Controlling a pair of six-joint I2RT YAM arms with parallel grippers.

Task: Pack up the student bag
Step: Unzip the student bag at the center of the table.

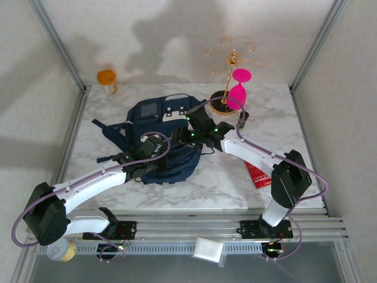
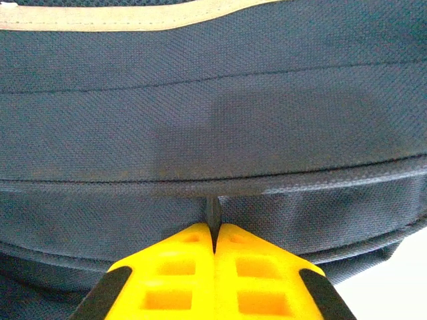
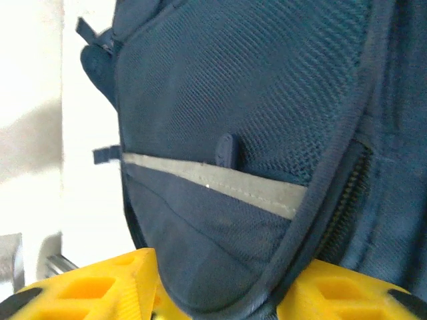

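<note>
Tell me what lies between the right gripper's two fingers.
A rounded navy corner of the student bag, below its grey stripe, sits in the gap between the right gripper's yellow fingers. The right wrist view shows it.

student bag's [image 1: 153, 112] middle hidden under left arm [image 1: 94, 177] and right arm [image 1: 253, 150], red box [image 1: 257, 174] partly behind it, right pincer [image 3: 220, 297] cropped below in right wrist view

A white marble counter [image 1: 224, 183] with grey veins sits inside a booth of plain off-white walls [image 1: 283, 35], with slanting metal posts [image 1: 58, 44] at the two back corners. Ribbed metal rails [image 1: 194, 227] run along its near edge. The light is soft and even, and it throws broad grey shadows [image 1: 159, 26] on the back wall.
</note>
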